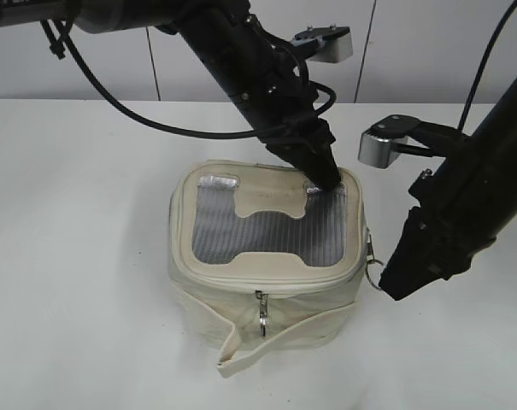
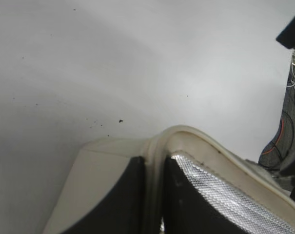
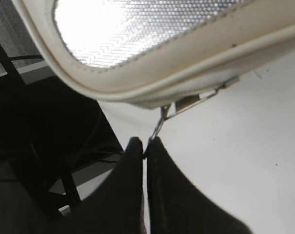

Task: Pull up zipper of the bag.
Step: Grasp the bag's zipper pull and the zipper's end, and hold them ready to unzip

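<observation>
The cream-white bag (image 1: pixel 208 301) stands in the middle of the table, lid up, with its silver-grey panel (image 1: pixel 267 243) showing. The zipper (image 1: pixel 279 288) runs round the lid rim. One silver slider with a ring pull (image 1: pixel 262 318) hangs at the front. My left gripper (image 1: pixel 325 178) is shut on the lid's back right rim (image 2: pixel 155 146), pinching the cream edge between its fingers (image 2: pixel 154 165). My right gripper (image 1: pixel 386 286) is at the bag's right side, shut on the second ring pull (image 3: pixel 159 124), which is held at the fingertips (image 3: pixel 146 145). The loose strap (image 1: pixel 241 352) lies in front.
The white table (image 1: pixel 79 256) runs all round the bag. A pale panelled wall (image 1: pixel 412 51) stands behind. Black cables (image 1: pixel 138 111) hang from the left arm above the table. In the right wrist view, the table edge and a dark frame (image 3: pixel 49 161) lie below it.
</observation>
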Motion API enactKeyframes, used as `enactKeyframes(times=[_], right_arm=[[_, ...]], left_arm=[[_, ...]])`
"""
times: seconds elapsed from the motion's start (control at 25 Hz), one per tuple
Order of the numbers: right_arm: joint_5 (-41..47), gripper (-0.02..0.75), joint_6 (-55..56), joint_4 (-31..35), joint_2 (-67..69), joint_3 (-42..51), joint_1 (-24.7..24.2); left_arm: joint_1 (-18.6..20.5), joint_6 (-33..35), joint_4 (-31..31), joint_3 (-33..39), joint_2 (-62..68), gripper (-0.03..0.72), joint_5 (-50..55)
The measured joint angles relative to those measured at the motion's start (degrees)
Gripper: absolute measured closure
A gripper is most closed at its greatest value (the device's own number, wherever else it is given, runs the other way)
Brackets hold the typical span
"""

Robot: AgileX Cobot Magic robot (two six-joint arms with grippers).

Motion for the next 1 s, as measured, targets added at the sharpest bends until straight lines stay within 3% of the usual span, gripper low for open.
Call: enactKeyframes(times=[0.44, 1.0], right_arm=[[-1.89, 0.729, 1.88, 0.38, -8.57, 6.72, 7.25], [-16.45, 0.729, 1.55, 5.05, -2.05, 3.02, 26.74]], left_arm=[[-0.11, -2.30, 0.28, 0.06, 0.00, 0.610, -0.91], [-0.11, -2.45, 0.42, 0.06, 0.00, 0.610, -0.75]])
